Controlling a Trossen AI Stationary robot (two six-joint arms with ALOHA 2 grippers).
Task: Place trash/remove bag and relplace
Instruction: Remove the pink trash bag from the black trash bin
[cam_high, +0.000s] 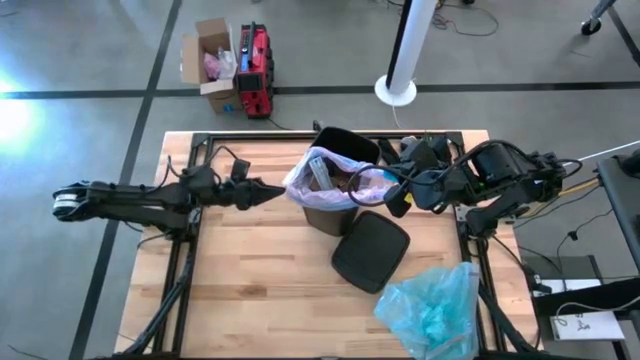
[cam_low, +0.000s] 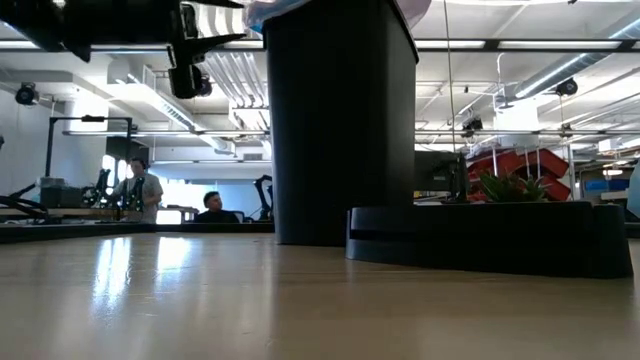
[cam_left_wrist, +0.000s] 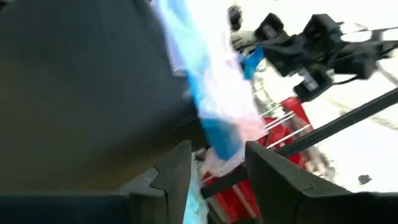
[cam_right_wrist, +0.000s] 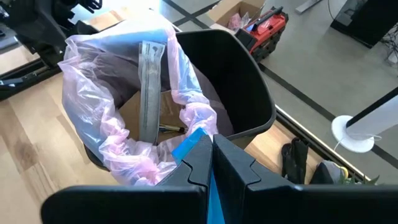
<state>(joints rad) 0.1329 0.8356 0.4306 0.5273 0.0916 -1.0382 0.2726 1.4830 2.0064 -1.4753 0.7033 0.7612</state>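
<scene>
The bag (cam_high: 335, 180) still lines the bin (cam_high: 330, 215) near the tabletop's far edge, with trash (cam_right_wrist: 163, 115) inside. The right hand (cam_right_wrist: 210, 155) is clamped on the bag's blue tie at the rim. The left hand (cam_left_wrist: 217, 171) sits apart beside the opposite rim. The removal step is in hand; next, lifting the liner free.

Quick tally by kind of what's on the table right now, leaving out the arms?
Bins: 1, black
Bin lids: 1, black, flat on the table
Pink bags: 1, lining the bin
Blue bags: 1, crumpled at the table's corner
Total: 4, plus a few other items at the far edge
</scene>
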